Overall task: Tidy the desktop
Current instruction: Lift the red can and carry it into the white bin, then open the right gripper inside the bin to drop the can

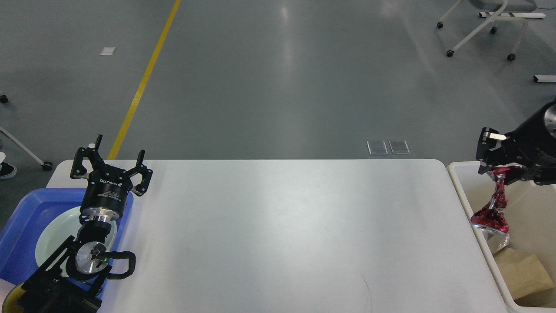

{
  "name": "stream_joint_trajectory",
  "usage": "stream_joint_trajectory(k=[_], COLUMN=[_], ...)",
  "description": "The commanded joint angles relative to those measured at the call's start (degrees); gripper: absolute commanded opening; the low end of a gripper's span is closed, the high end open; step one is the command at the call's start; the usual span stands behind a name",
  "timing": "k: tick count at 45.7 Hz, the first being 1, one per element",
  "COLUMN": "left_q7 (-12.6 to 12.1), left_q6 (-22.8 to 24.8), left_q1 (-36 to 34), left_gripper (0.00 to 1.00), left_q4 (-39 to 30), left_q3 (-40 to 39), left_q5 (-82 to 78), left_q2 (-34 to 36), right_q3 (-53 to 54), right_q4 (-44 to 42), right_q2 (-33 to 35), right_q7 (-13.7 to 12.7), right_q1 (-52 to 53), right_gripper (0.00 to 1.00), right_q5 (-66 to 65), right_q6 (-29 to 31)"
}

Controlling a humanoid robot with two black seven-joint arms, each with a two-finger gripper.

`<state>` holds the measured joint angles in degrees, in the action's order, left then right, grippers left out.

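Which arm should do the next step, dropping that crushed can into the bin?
Right. The right gripper is shut on the crushed red can, which hangs over the cream bin. The left gripper is open and empty at the far side, above the blue tray.

My left arm partly hiding the pale plate; cream bin and blue tray cropped by edges.

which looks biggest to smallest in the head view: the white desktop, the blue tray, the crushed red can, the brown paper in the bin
1. desktop
2. blue tray, partly hidden by the left arm
3. brown paper and crushed red can: look alike, not ranked; paper partly cut off.
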<state>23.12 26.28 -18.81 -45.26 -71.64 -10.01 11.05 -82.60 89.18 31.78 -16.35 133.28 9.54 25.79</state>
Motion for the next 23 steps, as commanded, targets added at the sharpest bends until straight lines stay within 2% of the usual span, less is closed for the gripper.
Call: stream_joint_trajectory(k=[1,11,18,23], left_q7=[0.0,0.0,0.0,0.0], left_q6=[0.0,0.0,0.0,0.0], left_q1=[0.1,0.0,0.0,0.0], left_gripper=[0.96,0.96,0.96,0.96], left_q4=[0.0,0.0,0.0,0.0], left_q3=[0.0,0.0,0.0,0.0], left_q5=[0.0,0.0,0.0,0.0], left_q2=[-0.1,-0.1,-0.1,-0.1], right_q3=[0.3,5.8,17.4,28.6], right_q4=[-7.8,-24.7,-39.2,-49.0], right_q2=[6.5,13.8,15.7,14.5], right_q7=[0.0,0.5,1.0,1.2], right_q1=[-7.8,-24.7,-42.7,-58.1], right_gripper=[0.00,0.00,0.00,0.00], right_q5=[0.1,0.0,-0.9,-2.6], right_q6=[-2.1,-2.5,-2.9,-6.4])
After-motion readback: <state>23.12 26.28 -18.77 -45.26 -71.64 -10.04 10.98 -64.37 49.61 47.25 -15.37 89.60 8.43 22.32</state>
